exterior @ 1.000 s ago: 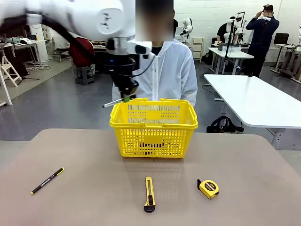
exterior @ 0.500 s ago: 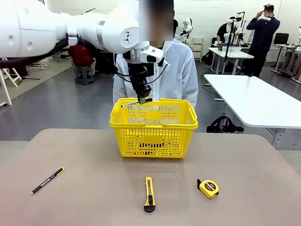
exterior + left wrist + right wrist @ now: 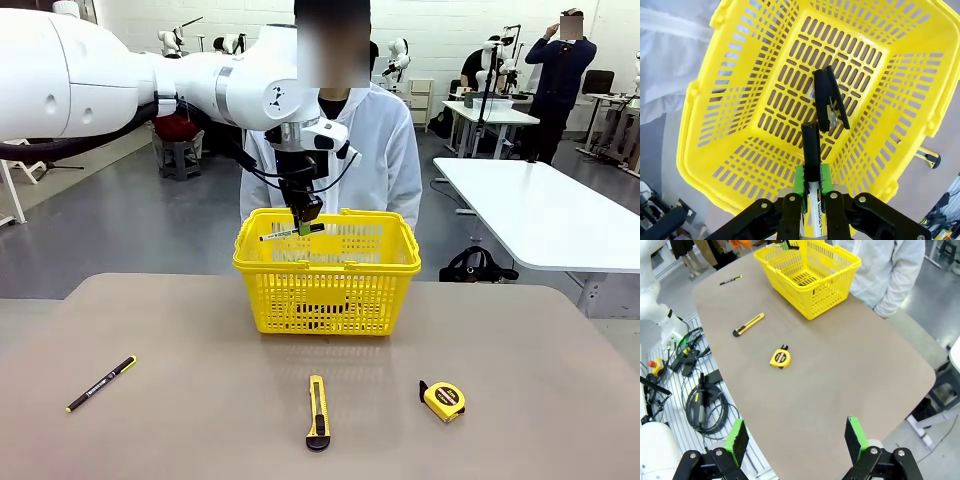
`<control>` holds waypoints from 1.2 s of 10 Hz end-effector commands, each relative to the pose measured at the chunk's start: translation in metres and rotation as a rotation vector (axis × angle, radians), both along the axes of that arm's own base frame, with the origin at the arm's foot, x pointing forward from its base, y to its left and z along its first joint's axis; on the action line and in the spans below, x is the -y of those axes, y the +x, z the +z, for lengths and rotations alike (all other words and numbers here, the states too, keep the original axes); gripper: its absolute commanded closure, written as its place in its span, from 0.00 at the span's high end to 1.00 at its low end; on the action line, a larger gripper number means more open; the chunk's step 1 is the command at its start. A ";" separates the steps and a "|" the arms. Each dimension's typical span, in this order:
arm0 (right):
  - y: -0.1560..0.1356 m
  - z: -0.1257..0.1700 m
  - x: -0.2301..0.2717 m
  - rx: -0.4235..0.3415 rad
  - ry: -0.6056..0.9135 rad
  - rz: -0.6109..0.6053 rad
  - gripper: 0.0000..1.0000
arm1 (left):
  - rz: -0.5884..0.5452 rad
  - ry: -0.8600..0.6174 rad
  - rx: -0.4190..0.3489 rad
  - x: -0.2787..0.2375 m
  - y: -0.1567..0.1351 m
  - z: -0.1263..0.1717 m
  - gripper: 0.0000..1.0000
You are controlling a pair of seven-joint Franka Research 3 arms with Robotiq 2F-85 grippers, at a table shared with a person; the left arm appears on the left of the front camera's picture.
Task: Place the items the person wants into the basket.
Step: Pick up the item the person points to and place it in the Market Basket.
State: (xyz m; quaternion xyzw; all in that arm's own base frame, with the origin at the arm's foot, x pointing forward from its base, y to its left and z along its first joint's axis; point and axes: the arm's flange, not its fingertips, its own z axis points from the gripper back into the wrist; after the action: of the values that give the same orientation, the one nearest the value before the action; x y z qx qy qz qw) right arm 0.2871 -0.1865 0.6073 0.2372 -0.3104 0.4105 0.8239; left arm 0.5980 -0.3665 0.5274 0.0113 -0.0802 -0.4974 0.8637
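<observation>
Left gripper [image 3: 812, 175] tight around marker [image 3: 811, 150] over basket [image 3: 740, 75], wrist view with black tool [image 3: 827, 97] inside; right gripper [image 3: 797, 437] wide.

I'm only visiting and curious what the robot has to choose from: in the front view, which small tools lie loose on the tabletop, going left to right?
From left to right: black pen → yellow utility knife → yellow tape measure.
</observation>
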 end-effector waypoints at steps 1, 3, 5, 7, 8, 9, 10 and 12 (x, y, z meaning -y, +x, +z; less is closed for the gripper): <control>0.001 -0.003 -0.002 0.018 0.029 0.014 1.00 | -0.002 -0.001 0.013 -0.001 -0.002 0.006 0.00; 0.001 -0.003 -0.002 0.018 0.029 0.014 1.00 | -0.002 -0.001 0.013 -0.001 -0.002 0.006 0.00; 0.001 -0.003 -0.002 0.018 0.029 0.014 1.00 | -0.053 0.018 -0.029 0.002 0.008 -0.011 0.15; 0.001 -0.003 -0.002 0.018 0.029 0.014 1.00 | -0.150 0.056 -0.050 0.015 0.024 -0.041 0.15; 0.001 -0.003 -0.002 0.018 0.029 0.014 1.00 | -0.173 0.071 -0.059 0.023 0.030 -0.051 0.15; 0.001 -0.003 -0.002 0.018 0.029 0.014 1.00 | -0.192 0.081 -0.076 0.032 0.037 -0.062 0.15; 0.001 -0.003 -0.002 0.018 0.029 0.014 1.00 | -0.196 0.090 -0.105 0.038 0.045 -0.069 0.15; 0.001 -0.003 -0.002 0.018 0.029 0.014 1.00 | -0.200 0.116 -0.149 0.043 0.052 -0.080 0.15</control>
State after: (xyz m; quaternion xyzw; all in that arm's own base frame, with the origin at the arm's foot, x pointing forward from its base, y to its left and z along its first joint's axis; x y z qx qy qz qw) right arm 0.2871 -0.1863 0.6073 0.2372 -0.3102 0.4108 0.8239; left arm 0.6259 -0.4001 0.4341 0.0020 -0.0014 -0.5750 0.8181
